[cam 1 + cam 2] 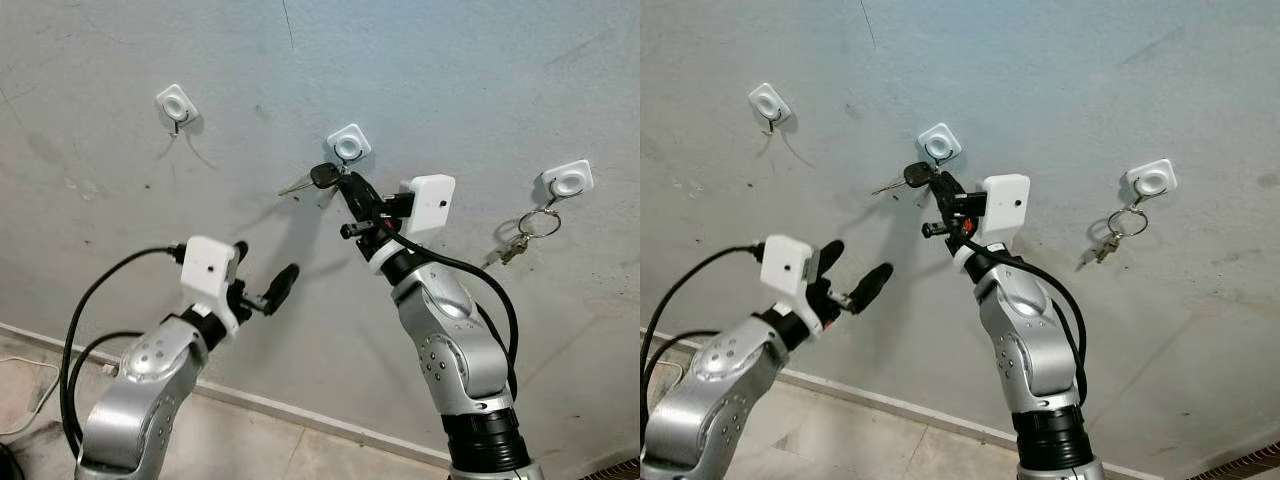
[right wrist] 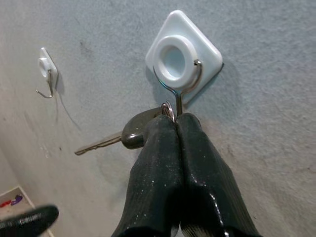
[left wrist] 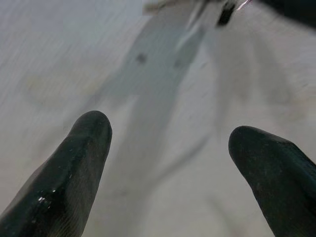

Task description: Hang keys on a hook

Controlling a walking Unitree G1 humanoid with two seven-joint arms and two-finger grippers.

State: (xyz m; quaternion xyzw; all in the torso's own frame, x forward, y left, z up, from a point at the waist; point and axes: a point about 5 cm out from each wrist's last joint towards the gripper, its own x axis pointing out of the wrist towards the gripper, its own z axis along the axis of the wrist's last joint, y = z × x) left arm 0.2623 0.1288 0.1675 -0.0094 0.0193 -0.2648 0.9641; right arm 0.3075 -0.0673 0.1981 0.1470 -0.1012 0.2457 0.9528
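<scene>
Three white adhesive hooks sit on the grey wall: a left hook (image 1: 176,106), a middle hook (image 1: 349,144) and a right hook (image 1: 568,180). My right gripper (image 1: 349,186) is raised just under the middle hook, shut on a key ring with a black-headed key (image 2: 136,132) whose blade sticks out sideways. The ring (image 2: 168,109) sits right at the wire of the middle hook (image 2: 181,54); I cannot tell whether it rests on it. My left gripper (image 1: 263,280) hovers open lower left, away from the wall, holding nothing.
A second bunch of keys (image 1: 525,233) hangs from the right hook. The left hook carries nothing. A white skirting strip (image 1: 300,415) runs along the wall's foot above the tiled floor. Black cables (image 1: 85,330) loop beside my left arm.
</scene>
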